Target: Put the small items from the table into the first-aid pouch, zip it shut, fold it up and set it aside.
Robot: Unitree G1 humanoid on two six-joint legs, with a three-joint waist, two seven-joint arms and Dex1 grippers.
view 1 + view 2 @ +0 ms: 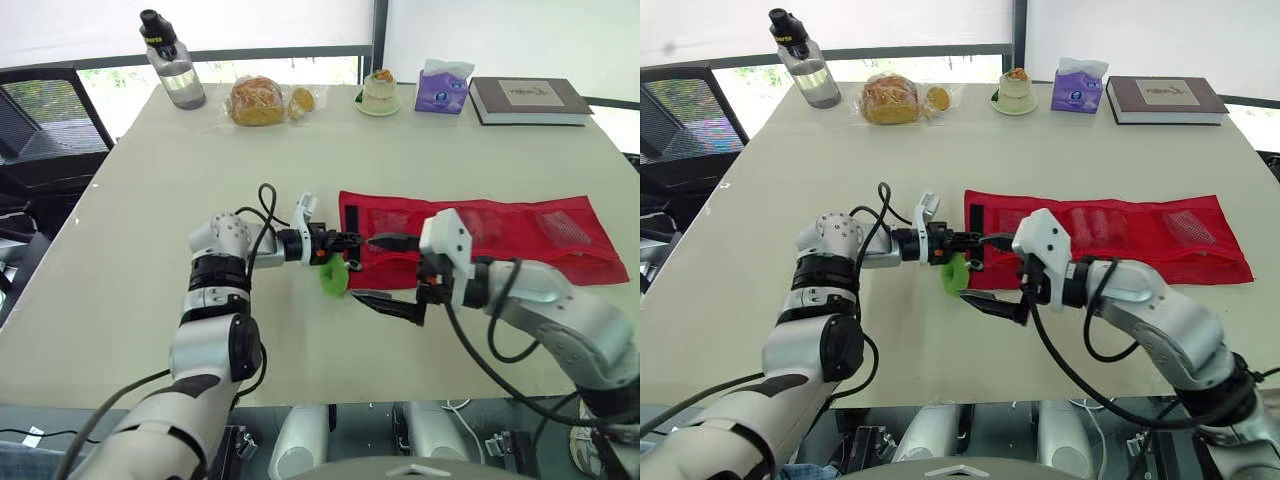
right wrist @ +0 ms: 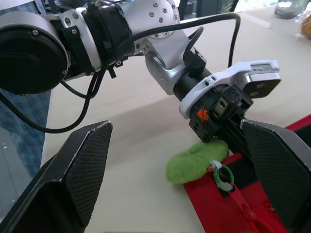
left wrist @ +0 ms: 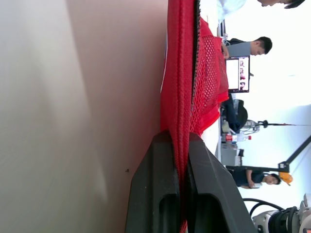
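While the left gripper (image 1: 345,240) is clamped tight on the left end of the red mesh pouch (image 1: 480,235), fabric squeezed between both fingers (image 3: 155,194), the right gripper (image 1: 380,270) hangs spread wide at that same end, holding nothing. Pouch lies flat and unfolded on the table (image 1: 130,220), right of centre. Green fuzzy item (image 1: 333,278) rests on the table touching the pouch's left corner, just below the left gripper, just off the right fingertips. Zipper pull (image 2: 222,174) lies beside it.
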